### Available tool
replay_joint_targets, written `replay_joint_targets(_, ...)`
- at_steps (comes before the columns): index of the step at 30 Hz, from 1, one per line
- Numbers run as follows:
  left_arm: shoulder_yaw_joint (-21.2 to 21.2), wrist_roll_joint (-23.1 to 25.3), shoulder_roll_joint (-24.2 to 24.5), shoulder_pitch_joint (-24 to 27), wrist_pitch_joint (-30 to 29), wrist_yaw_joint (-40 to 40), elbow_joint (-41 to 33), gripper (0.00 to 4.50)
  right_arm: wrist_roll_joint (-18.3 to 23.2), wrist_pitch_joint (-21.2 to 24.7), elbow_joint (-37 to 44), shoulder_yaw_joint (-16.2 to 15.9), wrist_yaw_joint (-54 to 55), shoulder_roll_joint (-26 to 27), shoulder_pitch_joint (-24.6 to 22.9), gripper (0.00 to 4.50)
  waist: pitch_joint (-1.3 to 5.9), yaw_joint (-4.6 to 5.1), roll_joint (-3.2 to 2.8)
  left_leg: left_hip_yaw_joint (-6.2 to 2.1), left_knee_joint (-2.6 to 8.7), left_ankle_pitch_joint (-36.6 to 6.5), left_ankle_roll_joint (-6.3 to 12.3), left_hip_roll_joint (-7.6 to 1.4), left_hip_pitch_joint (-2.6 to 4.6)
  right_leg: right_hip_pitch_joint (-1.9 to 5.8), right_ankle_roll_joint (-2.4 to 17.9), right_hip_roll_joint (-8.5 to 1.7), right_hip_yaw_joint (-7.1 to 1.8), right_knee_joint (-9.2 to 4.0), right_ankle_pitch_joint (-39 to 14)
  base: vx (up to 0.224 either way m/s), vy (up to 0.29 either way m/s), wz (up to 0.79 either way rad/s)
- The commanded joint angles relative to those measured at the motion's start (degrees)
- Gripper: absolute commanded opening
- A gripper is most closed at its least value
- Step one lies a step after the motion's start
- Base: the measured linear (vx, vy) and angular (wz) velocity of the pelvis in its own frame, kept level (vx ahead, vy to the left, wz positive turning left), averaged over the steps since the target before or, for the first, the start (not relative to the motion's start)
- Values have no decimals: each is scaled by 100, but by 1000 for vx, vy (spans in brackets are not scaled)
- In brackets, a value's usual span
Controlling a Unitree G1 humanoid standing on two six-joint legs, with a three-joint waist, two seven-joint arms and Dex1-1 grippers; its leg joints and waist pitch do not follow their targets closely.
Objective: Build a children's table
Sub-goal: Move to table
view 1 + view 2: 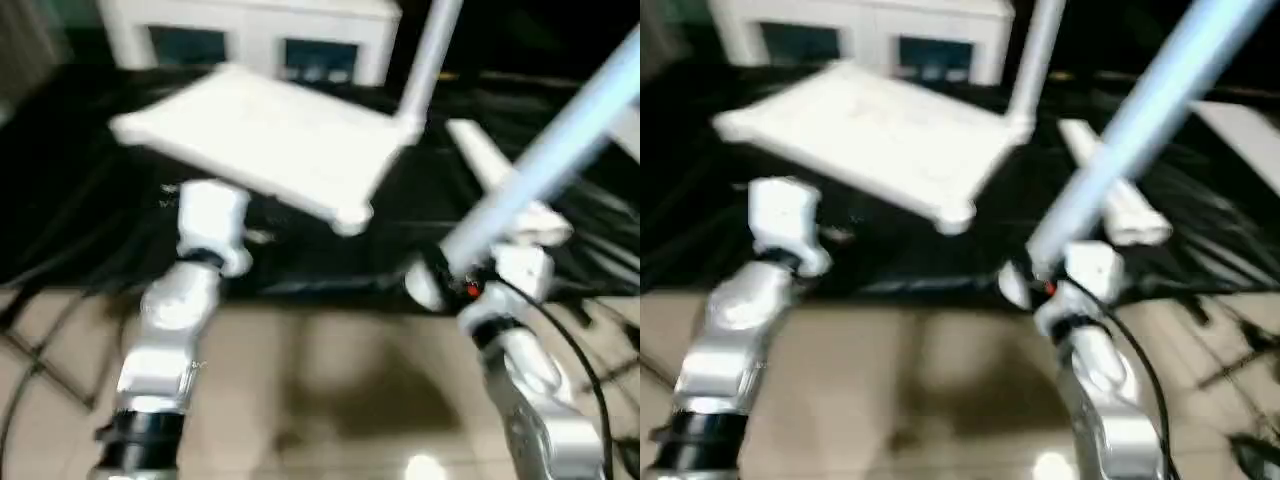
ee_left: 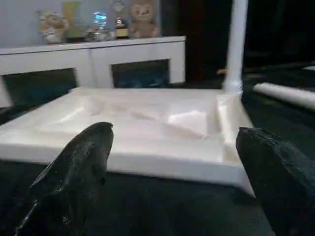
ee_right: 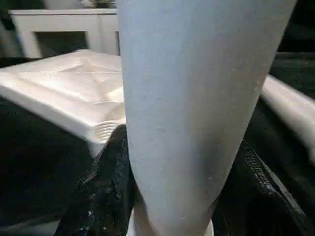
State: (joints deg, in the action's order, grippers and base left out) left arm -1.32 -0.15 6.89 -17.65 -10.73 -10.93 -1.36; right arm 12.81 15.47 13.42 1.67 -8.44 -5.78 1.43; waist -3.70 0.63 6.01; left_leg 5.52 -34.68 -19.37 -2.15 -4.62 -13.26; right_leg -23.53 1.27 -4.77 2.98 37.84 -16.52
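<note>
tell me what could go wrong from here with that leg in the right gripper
1. The right gripper holds the long leg near its bottom end, so most of it sticks up and could tip or slip in the grip.
2. Swinging it toward the table top could strike the leg already standing in the far corner.
3. The left gripper is open and empty, so nothing steadies the top.

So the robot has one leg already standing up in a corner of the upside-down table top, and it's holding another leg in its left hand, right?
Nearly. One leg does stand in a corner of the table top, but the second leg is in the right hand, as the right wrist view shows, its fingers closed on the tube. The left hand is open and empty.
</note>
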Motion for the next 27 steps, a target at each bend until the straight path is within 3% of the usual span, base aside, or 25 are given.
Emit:
replay_joint_targets(1,126,-20,-102,2,-71,41,-86,450,-27,-6,-22,153,-28,-138,23,184,106,-240,158,105,3,-550,1344,8,-302,740,157,-505,-853,-941,-1954,159,-58,7)
replay_joint_targets(2,109,-14,-103,9,-71,44,-93,450,-20,-6,-46,140,-60,-179,55,184,345,-349,183,-34,-713,-188,876,9,-572,1200,911,-939,-1223,-1025,-3246,159,-58,7)
replay_joint_targets(4,109,-9,-90,5,-58,41,-88,450,-28,-5,-63,129,-80,-196,81,184,260,-420,81,-182,-922,343,328,-116,-984,1352,1818,-860,-1244,-884,-1669,189,-15,6)
replay_joint_targets(5,109,-12,-88,5,-57,42,-89,450,-31,-4,-66,126,-84,-198,85,184,236,-449,21,-211,-918,509,198,-201,-1022,1340,2101,-881,-1162,-892,-1098,186,0,6)
replay_joint_targets(6,109,-21,-83,7,-57,45,-95,450,-37,-2,-71,121,-93,-199,96,184,148,-466,-71,-214,-710,864,91,-377,-1002,1172,2367,-804,-853,-992,-813,167,26,5)
replay_joint_targets(7,107,-21,-79,3,-58,56,-89,450,-46,3,-83,112,-104,-204,116,184,181,-465,-235,-135,-78,1412,281,-477,-940,1124,1994,-325,-389,-938,-1073,174,58,11)
replay_joint_targets(8,116,-12,-85,6,-50,64,-79,450,-48,-1,-101,113,-116,-205,131,184,263,-371,-671,-407,442,944,444,-771,-299,659,1060,280,113,-431,-1073,174,58,11)
replay_joint_targets(9,149,16,-97,13,-37,72,-67,450,-56,-10,-134,115,-132,-210,158,184,301,-125,-629,-948,598,-471,1101,-1206,54,182,373,326,154,399,-1123,190,68,4)
replay_joint_targets(10,162,32,-106,14,-38,68,-68,450,-54,-15,-147,113,-132,-222,165,184,335,-198,-540,-929,529,-942,1298,-1281,100,104,113,248,78,477,-969,192,56,4)
replay_joint_targets(11,174,29,-120,15,-42,48,-73,450,-48,-21,-151,114,-133,-233,166,184,315,-195,-531,-815,521,-1097,1586,-1175,53,-54,-196,182,76,573,-520,192,56,4)
replay_joint_targets(12,195,34,-132,17,-39,48,-74,450,-28,-28,-159,129,-141,-241,169,184,344,-190,-521,-748,486,-896,1757,-1092,91,-144,-269,182,107,572,-294,179,39,11)
replay_joint_targets(14,219,34,-131,13,-34,63,-68,450,-18,-29,-172,146,-153,-243,178,184,314,-163,-381,-534,592,-525,2210,-1004,-26,-226,-322,126,79,497,271,119,8,1)
replay_joint_targets(15,240,37,-127,9,-26,73,-57,450,-14,-33,-182,156,-165,-246,188,184,273,-161,-217,-289,662,-634,2153,-888,-115,-137,-120,26,-28,145,590,158,-43,-3)
replay_joint_targets(16,260,35,-123,-2,-15,73,-37,450,2,-27,-196,175,-172,-243,209,184,331,-201,50,-20,450,-1041,1705,-526,-296,261,-17,-266,-405,-426,301,231,-111,5)
replay_joint_targets(17,261,35,-123,-2,-15,73,-36,450,2,-27,-196,175,-172,-243,210,184,322,-491,150,220,-412,-837,1202,-24,-574,767,306,-835,-1085,-1033,-2123,154,-99,7)
replay_joint_targets(18,270,41,-114,-8,-3,58,-24,450,-4,-29,-208,175,-179,-241,221,184,338,-535,130,85,-606,-447,978,-95,-710,936,620,-988,-1211,-1052,-2712,168,-104,9)
replay_joint_targets(19,275,48,-108,-9,5,51,-20,450,-8,-33,-211,171,-183,-239,222,184,354,-579,117,-43,-776,152,589,-125,-979,1140,956,-848,-1152,-943,-2663,191,-61,2)
replay_joint_targets(20,280,52,-101,-12,14,40,-13,450,-8,-37,-217,171,-180,-232,221,184,332,-590,54,-83,-763,346,461,-157,-1022,1161,1101,-821,-1091,-925,-2364,191,-61,2)
replay_joint_targets(21,287,57,-90,-17,28,17,3,450,-13,-53,-219,163,-172,-225,207,184,262,-591,-62,-88,-610,757,270,-259,-1001,1098,1628,-663,-848,-1027,-1848,182,-27,6)
replay_joint_targets(22,288,59,-87,-18,32,12,6,450,-13,-56,-217,162,-170,-223,203,184,262,-591,-62,-88,-610,757,270,-259,-1001,1098,1628,-663,-848,-1027,-1848,174,27,8)
replay_joint_targets(23,285,61,-90,-29,40,-14,25,450,-6,-68,-205,159,-158,-225,183,184,223,-581,-284,-35,23,1164,380,-477,-885,1040,1494,-325,-418,-1061,-2074,174,27,8)
replay_joint_targets(24,283,56,-94,-33,41,-23,32,450,-4,-71,-199,162,-153,-226,175,184,183,-478,-481,-105,501,421,421,-712,-630,912,1045,37,-33,-906,-1939,196,108,3)
replay_joint_targets(25,286,50,-92,-39,43,-28,43,450,-5,-76,-200,164,-151,-226,173,184,254,-317,-577,-450,652,-111,568,-945,-401,733,771,271,142,-456,-1571,107,80,0)
replay_joint_targets(26,308,50,-86,-53,51,-45,61,450,-10,-80,-194,177,-140,-225,164,184,329,-268,-708,-721,696,-899,690,-1148,16,375,549,265,134,5,-1304,229,119,3)
replay_joint_targets(27,340,50,-75,-73,65,-53,89,450,-16,-83,-201,199,-138,-223,165,184,450,-238,-608,-898,579,-1047,1370,-1248,301,85,96,177,111,330,-737,217,66,5)
